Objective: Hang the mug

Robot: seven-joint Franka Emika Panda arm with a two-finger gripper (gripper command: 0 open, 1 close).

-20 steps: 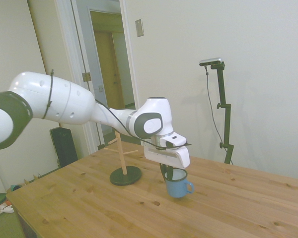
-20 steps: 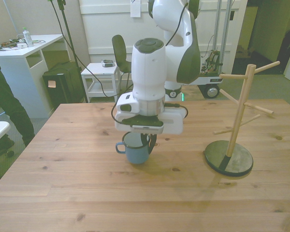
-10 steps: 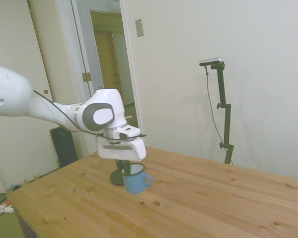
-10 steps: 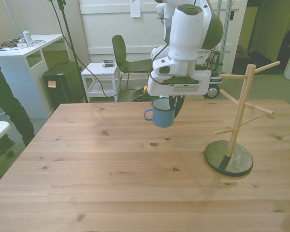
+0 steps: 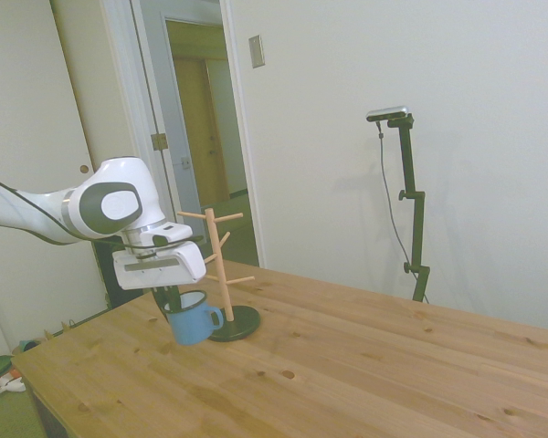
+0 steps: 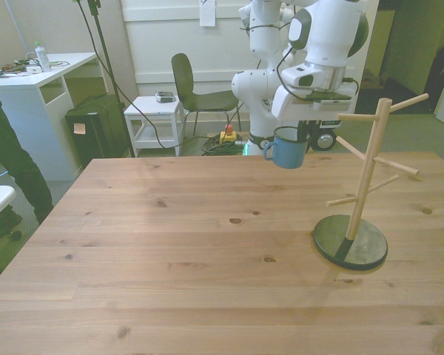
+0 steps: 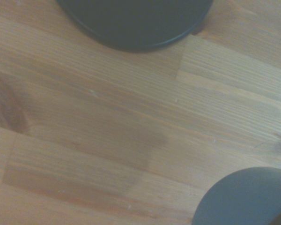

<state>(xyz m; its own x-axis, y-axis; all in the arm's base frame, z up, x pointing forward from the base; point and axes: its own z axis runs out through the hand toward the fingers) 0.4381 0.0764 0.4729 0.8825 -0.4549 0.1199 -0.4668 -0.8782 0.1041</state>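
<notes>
Even, soft indoor light with a greenish cast; faint shadows on the table [image 6: 170,251]. Wrist view blurred, dark shapes out of focus.

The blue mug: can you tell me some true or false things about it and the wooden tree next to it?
1. The mug is held up in the air by the gripper. True.
2. The mug is already hanging on a peg of the wooden mug tree. False: in the front view it is off to the tree's left, touching no peg.
3. The mug tree stands on a round dark base. True.
4. The mug is turned upside down. False: its opening faces up.
5. A second mug sits on the table. False: there is only the one mug.
</notes>
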